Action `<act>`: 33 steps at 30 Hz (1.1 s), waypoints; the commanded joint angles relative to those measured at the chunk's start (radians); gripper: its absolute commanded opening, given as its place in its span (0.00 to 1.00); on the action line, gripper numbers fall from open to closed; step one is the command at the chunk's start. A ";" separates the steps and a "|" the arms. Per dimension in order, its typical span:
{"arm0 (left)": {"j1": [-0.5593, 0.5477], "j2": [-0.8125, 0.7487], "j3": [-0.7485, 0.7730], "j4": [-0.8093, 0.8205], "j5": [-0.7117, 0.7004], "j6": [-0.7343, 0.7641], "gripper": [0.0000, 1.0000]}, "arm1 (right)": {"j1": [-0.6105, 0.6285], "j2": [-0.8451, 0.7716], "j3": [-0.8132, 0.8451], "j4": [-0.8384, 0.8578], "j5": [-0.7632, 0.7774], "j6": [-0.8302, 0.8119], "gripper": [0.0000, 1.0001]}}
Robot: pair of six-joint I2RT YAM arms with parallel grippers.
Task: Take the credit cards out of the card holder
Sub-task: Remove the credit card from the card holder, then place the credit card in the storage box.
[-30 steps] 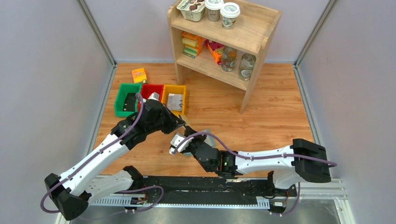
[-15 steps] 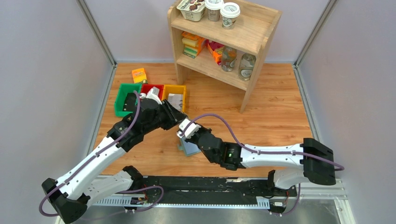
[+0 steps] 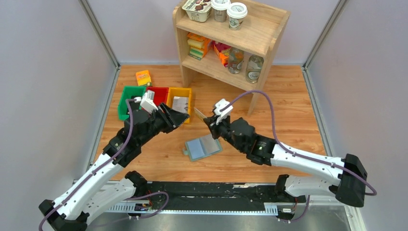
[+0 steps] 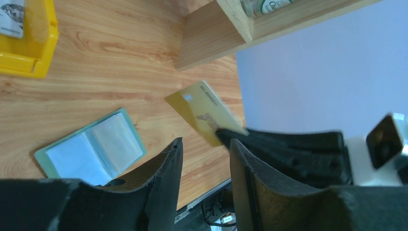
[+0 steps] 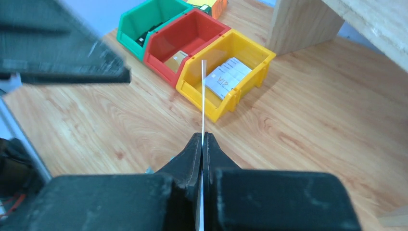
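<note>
The card holder (image 3: 203, 147) lies open and flat on the wooden table, its blue-grey pocket panels facing up; the left wrist view shows it too, card holder (image 4: 91, 147). My right gripper (image 3: 210, 121) is shut on a gold credit card (image 3: 200, 114) and holds it in the air, above and beyond the holder. That card (image 4: 204, 109) shows face-on in the left wrist view and as a thin edge (image 5: 203, 91) in the right wrist view, pinched at my right gripper (image 5: 202, 138). My left gripper (image 3: 182, 118) hovers open and empty, left of the card.
Green (image 3: 122, 103), red (image 3: 159, 91) and yellow (image 3: 179, 89) bins stand in a row behind the left gripper, the yellow one holding a silver card. An orange packet (image 3: 143, 77) lies beyond them. A wooden shelf (image 3: 231, 38) with jars and cups stands at the back.
The left gripper opened and rose. The right gripper rose and swung right and away with the gold card. The holder stayed lying flat and open.
</note>
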 commanded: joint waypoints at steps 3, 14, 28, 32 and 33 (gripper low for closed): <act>0.006 -0.140 -0.297 0.475 0.106 0.053 0.56 | -0.213 -0.126 -0.095 0.075 -0.435 0.389 0.00; 0.005 -0.066 -0.383 0.808 0.258 0.096 0.57 | -0.356 -0.153 -0.229 0.376 -0.703 0.738 0.00; 0.005 -0.060 -0.432 0.802 0.205 0.047 0.56 | -0.362 -0.164 -0.285 0.477 -0.663 0.829 0.00; 0.005 -0.068 -0.446 0.757 0.182 0.039 0.55 | -0.364 -0.175 -0.296 0.483 -0.643 0.839 0.00; 0.005 -0.072 -0.449 0.751 0.171 0.036 0.55 | -0.364 -0.182 -0.299 0.482 -0.629 0.842 0.00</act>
